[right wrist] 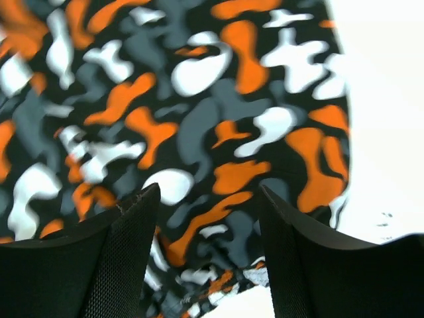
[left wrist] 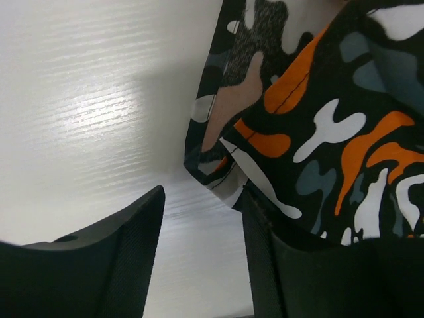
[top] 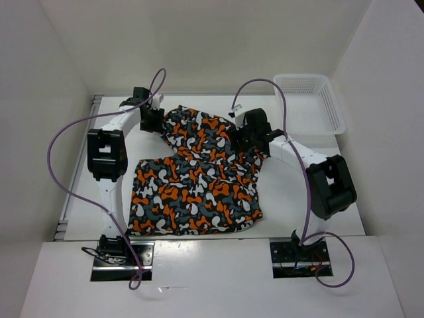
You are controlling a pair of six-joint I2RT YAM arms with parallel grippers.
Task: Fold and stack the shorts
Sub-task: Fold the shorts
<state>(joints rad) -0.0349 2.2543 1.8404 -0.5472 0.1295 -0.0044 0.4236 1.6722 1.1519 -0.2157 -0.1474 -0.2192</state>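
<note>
The left gripper (left wrist: 202,265) has its jaws apart. The shorts (left wrist: 331,146) lie against the right jaw, with bare table (left wrist: 86,119) between the jaws. The right gripper (right wrist: 209,258) also has its jaws apart, and the cloth fills the gap.

You were working in a robotics lab cell. Evidence: plain white panels (top: 40,132) boxed in the white tabletop (top: 298,199) on the left, back and right. Two black-and-white arms, the left arm (top: 106,156) and the right arm (top: 331,182), were bolted to metal base plates (top: 122,260) at the near edge, with purple cables (top: 51,147) looping loose to each wrist. A white mesh basket (top: 308,99) sat in the far right corner.
</note>
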